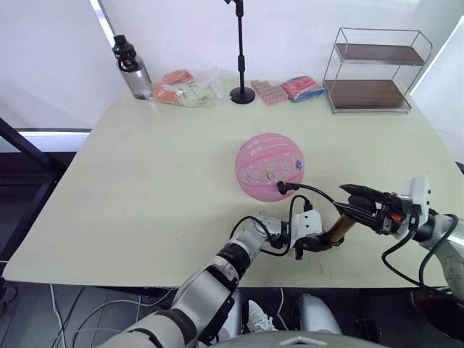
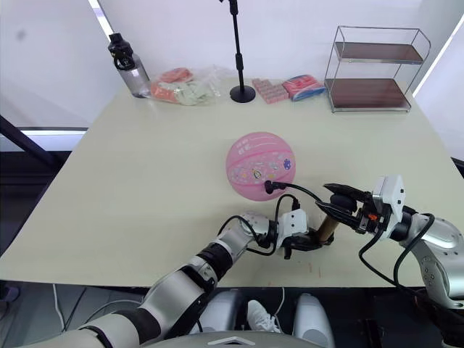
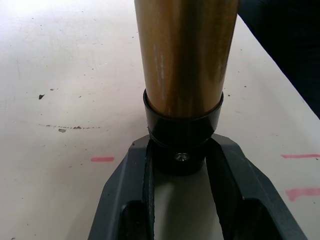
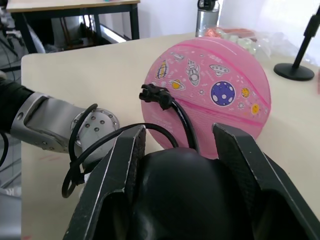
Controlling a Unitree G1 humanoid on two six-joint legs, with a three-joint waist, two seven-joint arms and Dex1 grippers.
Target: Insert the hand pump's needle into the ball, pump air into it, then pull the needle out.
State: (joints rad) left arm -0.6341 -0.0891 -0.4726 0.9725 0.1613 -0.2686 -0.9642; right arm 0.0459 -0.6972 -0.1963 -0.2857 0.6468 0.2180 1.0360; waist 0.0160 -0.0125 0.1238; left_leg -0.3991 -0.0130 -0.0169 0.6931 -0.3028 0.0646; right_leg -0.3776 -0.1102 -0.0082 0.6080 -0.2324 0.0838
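A pale worktop (image 1: 159, 181) stands before a white wall, with a water bottle (image 1: 130, 67), snack packets (image 1: 190, 87), a microphone stand (image 1: 241, 51) and a wire shelf rack (image 1: 375, 69) along its far edge. The ball (image 1: 269, 165) sits near the middle. From it, the hand pump (image 1: 338, 230) lies at about five o'clock, close to the near edge. Its thin black hose loops up to the ball, and the needle's black fitting (image 4: 156, 94) is seated against the ball's skin; the pin itself is hidden.

My left end effector (image 3: 181, 167) is clamped on the black cap at the barrel's base. My right end effector (image 4: 195, 175) has its fingers closed around the black handle.

I judge the risk to be the unsupported ball: a hard stroke or a tug on the hose could roll it and bend or pull the needle free. A slipping barrel would waste the stroke.
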